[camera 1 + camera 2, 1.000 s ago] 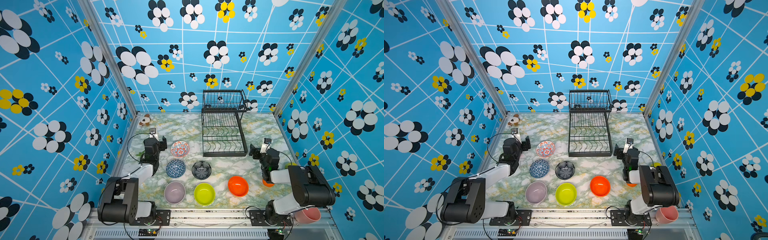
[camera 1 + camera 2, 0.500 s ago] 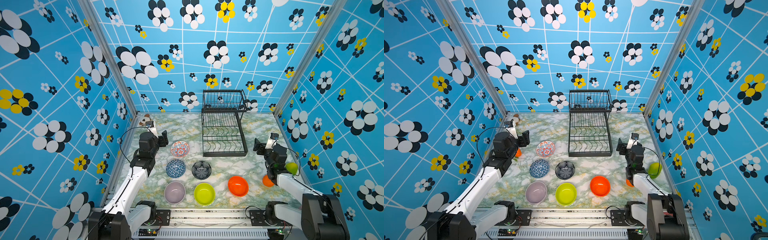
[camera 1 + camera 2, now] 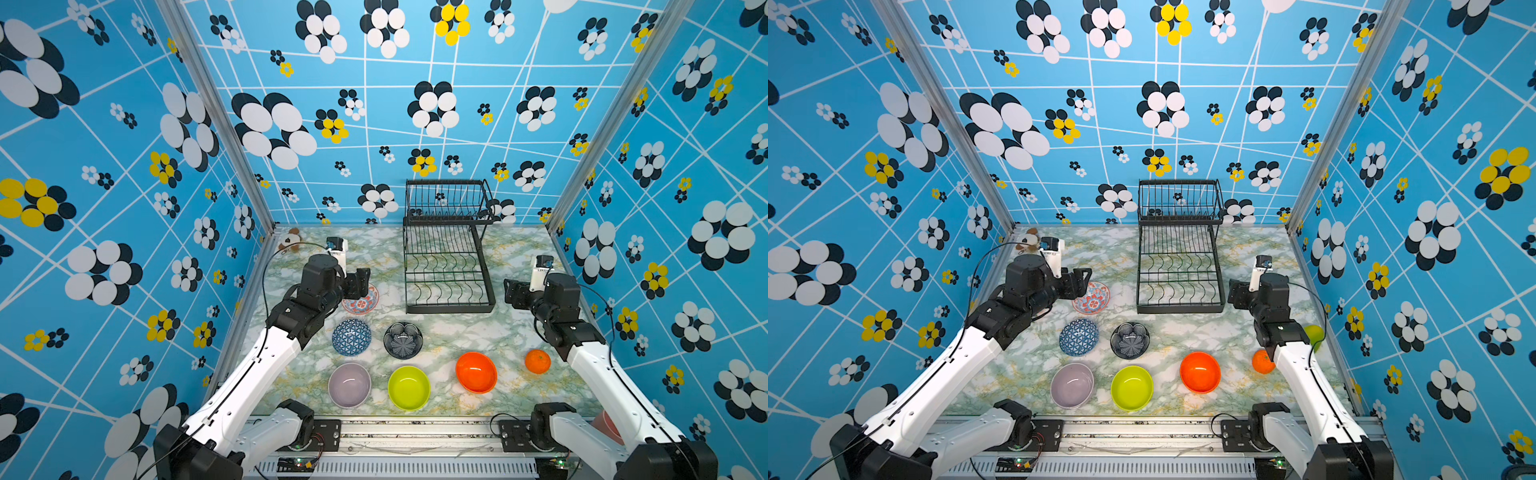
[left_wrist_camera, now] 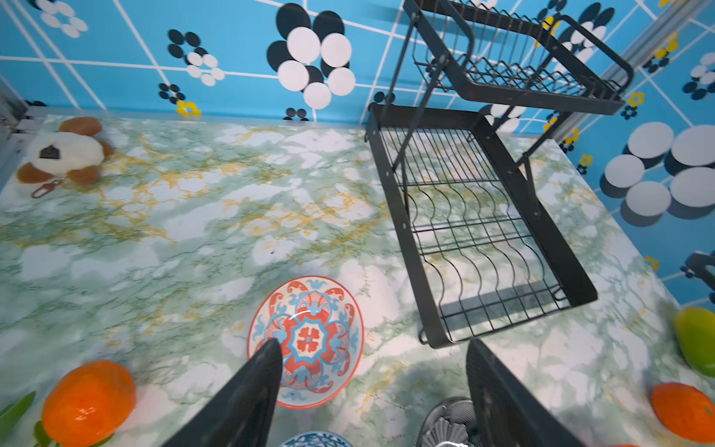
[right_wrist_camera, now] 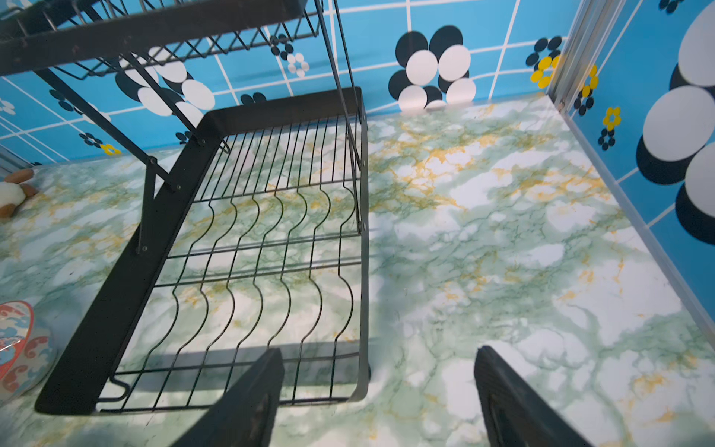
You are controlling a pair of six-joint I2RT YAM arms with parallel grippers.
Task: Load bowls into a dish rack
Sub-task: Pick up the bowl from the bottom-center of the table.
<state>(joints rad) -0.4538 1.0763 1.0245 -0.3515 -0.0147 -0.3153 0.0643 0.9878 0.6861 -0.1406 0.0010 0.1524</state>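
both arms have reached forward: left gripper (image 4: 370,345) over the red-blue floral bowl (image 4: 314,329) on the table (image 3: 519,332), right gripper (image 5: 379,354) beside the empty dish rack (image 3: 449,308), jaws apart on each. a shallow pinch on the rim could let the bowl slip or flip.

Blue walls (image 3: 374,124) with black, white, yellow flowers; green-veined marble tabletop (image 3: 457,332).
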